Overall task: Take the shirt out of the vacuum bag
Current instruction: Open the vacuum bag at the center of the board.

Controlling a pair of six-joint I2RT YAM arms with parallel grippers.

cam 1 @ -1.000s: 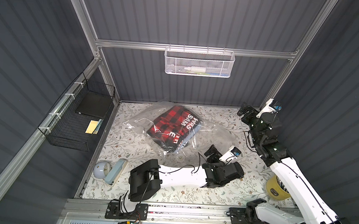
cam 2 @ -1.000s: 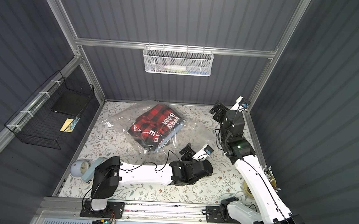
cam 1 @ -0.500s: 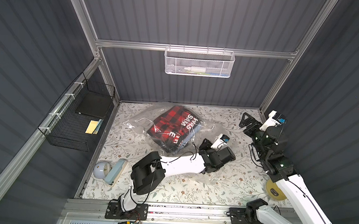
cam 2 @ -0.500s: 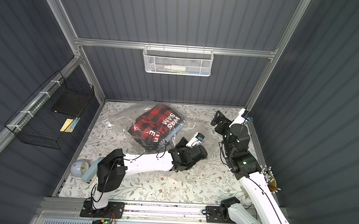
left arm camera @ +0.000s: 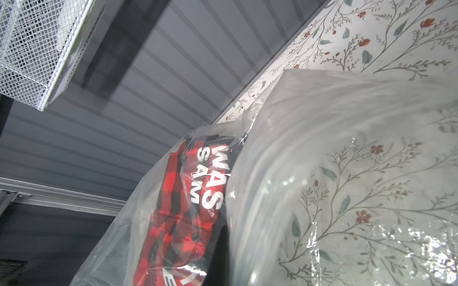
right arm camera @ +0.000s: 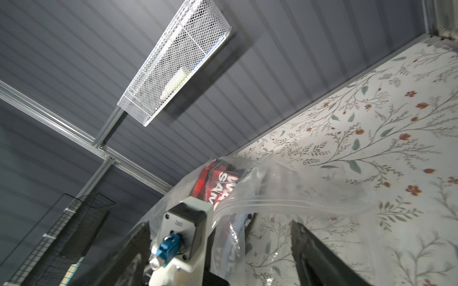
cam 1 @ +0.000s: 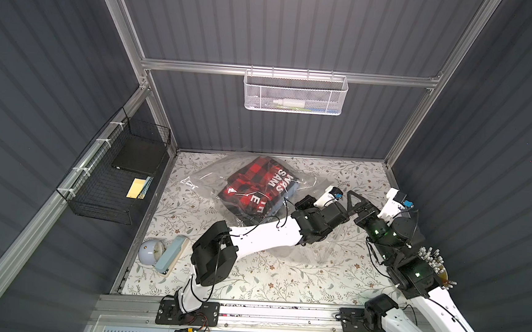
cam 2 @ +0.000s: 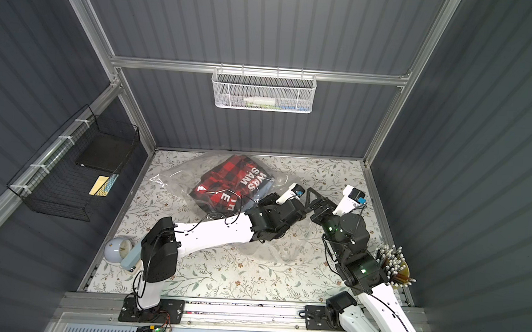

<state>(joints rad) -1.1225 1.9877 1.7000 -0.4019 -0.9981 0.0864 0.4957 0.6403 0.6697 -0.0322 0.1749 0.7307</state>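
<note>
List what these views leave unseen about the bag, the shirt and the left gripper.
Bag: its valve shows in no view.
Left gripper: what it pinches; its own wrist covers the tips in both top views, bag film veils them in the left wrist view.
Shirt: full print; folds and glare break up the lettering in every view.
White basket: contents too small behind mesh in top views.

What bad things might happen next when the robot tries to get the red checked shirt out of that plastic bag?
The right gripper stands open right beside the left arm's wrist camera, so the arms might bump. The left gripper seems shut on thin plastic at the mouth of the vacuum bag, which might slip or tear. The plaid shirt lies deep inside, so pulling may drag the whole bag.
</note>
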